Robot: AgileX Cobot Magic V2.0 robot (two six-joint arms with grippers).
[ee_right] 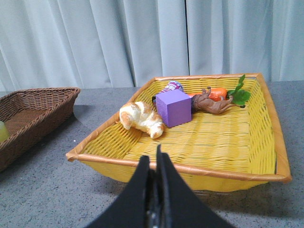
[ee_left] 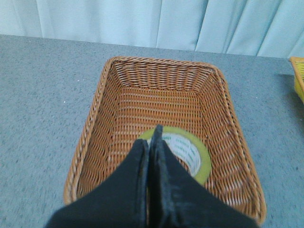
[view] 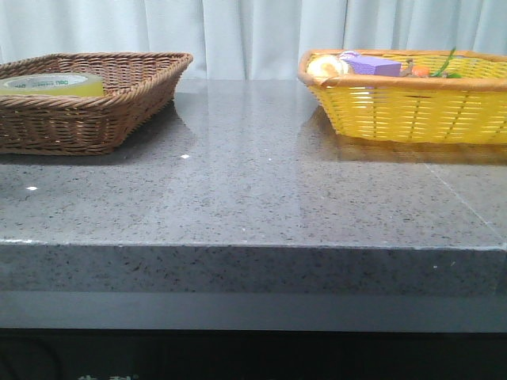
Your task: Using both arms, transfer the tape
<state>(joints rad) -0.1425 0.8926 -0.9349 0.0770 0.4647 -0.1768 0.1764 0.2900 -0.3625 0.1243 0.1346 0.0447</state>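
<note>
Brown basket (view: 87, 119) left; yellow basket (view: 412, 115) right, purple block (ee_right: 173, 108) inside.

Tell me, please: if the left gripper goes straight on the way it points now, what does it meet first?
Most likely the tape. The left gripper, fingers shut together, points down into the brown basket, and its tips overlap the roll's far edge. Depth is unclear, so it might instead enter the roll's core.

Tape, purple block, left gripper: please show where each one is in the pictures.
tape (ee_left: 198, 154), left wrist view, on its yellow top rim
purple block (ee_right: 174, 108), right wrist view, on its front face
left gripper (ee_left: 153, 130), left wrist view, at the closed fingertips
</note>
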